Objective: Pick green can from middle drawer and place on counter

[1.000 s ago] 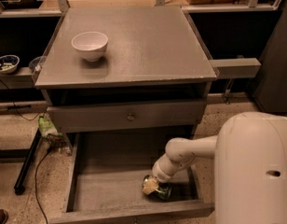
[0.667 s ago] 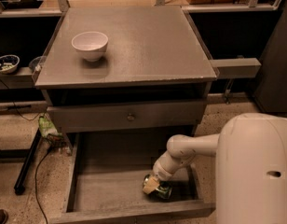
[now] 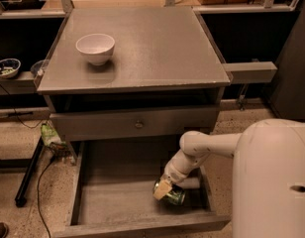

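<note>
From the bulky body (image 3: 274, 182) at four o'clock, the white arm (image 3: 204, 147) angles down toward seven o'clock, claw (image 3: 165, 188) lowest, near six o'clock.

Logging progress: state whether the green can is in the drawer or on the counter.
In: the green can is just off the floor of the bottom drawer, held in the gripper; the counter carries a white bowl, no can.

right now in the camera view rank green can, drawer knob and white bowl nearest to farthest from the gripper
The gripper is low in the open grey drawer.
1. Small dark-green metal can, right beside it.
2. Small round drawer knob, above it.
3. Round white bowl, grey counter left.
</note>
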`<state>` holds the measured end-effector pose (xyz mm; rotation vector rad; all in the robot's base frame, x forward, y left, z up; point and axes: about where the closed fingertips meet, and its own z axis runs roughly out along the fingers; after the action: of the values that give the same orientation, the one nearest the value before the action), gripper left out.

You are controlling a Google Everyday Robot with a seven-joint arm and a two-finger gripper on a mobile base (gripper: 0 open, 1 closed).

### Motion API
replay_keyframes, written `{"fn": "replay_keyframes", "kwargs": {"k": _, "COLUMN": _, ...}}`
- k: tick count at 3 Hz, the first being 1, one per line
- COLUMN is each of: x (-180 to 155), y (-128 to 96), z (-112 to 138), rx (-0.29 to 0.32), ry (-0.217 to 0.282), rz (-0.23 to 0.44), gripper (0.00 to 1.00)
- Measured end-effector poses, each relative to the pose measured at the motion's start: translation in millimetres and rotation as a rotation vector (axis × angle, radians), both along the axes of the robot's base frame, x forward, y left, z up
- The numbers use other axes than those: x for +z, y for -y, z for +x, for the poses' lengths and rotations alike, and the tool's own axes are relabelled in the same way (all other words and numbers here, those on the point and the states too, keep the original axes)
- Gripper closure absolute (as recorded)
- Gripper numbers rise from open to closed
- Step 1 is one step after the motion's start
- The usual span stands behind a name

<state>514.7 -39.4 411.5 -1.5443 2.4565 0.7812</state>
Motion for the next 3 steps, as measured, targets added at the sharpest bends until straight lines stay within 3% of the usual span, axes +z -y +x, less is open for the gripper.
{"fn": "replay_keyframes", "kwargs": {"k": 1, "x": 25.9, "y": 7.7, "z": 4.6, "rx": 0.002, "ry": 0.019, "rz": 0.021, "gripper": 1.00}}
{"fn": "replay_keyframes", "kwargs": {"k": 2, "x": 56.5, "y": 27.1, "z": 4.2, "rx": -0.036, "ry": 0.078, "rz": 0.046, "gripper": 1.00}}
{"fn": "replay_keyframes", "kwargs": {"k": 3, "x": 90.3, "y": 63.4, "z": 5.7, "rx": -0.098, "ry": 0.152, "rz": 0.041, "gripper": 1.00}}
